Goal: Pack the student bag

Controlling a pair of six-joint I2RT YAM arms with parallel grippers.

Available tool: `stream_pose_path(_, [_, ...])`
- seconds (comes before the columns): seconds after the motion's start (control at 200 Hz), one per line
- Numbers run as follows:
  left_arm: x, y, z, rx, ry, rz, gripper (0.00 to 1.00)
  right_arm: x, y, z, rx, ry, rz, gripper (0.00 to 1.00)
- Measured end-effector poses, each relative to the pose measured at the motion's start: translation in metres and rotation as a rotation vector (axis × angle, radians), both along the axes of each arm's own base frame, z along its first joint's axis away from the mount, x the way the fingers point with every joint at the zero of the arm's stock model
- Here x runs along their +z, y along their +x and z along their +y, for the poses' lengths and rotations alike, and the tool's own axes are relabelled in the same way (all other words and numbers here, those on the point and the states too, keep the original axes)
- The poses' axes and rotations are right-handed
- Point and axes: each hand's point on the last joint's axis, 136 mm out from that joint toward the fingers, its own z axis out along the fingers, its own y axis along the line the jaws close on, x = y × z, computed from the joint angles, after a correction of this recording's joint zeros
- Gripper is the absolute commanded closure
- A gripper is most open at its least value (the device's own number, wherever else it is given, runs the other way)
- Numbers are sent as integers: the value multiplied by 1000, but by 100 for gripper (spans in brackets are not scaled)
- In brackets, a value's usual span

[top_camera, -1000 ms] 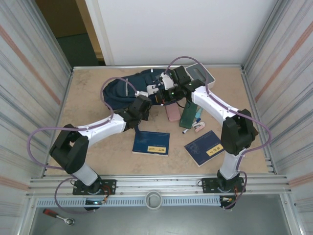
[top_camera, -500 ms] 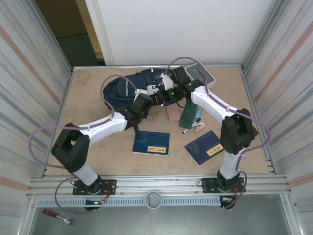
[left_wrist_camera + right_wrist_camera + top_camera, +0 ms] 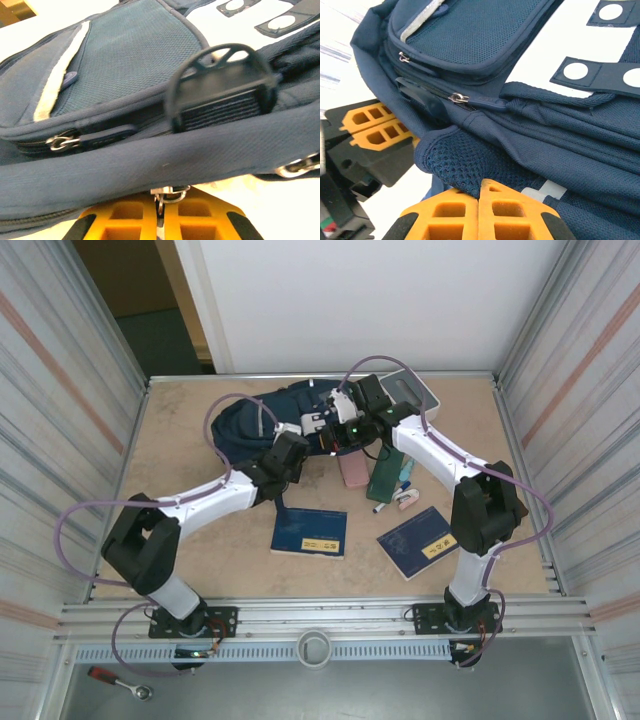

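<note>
— Left hand (image 3: pixel 161 201) has closed up since a second ago, yes?
— Yes. Its fingers are pressed together on a metal zip pull (image 3: pixel 168 191) under the student bag (image 3: pixel 250 420) edge.
— And the right hand (image 3: pixel 479 192)?
— Fully closed, pinching a fold of the bag's mesh.
— Where's the bag?
— Lying at the far side of the desk (image 3: pixel 230 560), left of centre.

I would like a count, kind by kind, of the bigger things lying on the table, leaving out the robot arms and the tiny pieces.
student bag: 1
navy booklets with yellow labels: 2
white box: 1
pink flat item: 1
dark green flat item: 1
Total: 6
</note>
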Motion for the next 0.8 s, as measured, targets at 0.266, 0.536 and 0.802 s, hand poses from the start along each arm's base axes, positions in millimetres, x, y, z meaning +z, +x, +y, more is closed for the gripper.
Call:
stream_pose_path(0.266, [2, -7, 20, -18, -69, 16, 100, -5, 5, -10, -13, -31, -15, 100])
stream_pose_path(0.536, [-6, -12, 52, 14, -168, 58, 100, -21, 0, -14, 25, -69, -24, 100])
stream_pose_path(0.802, [-10, -19, 41, -51, -250, 114, 100, -26, -5, -11, 89, -149, -106, 65])
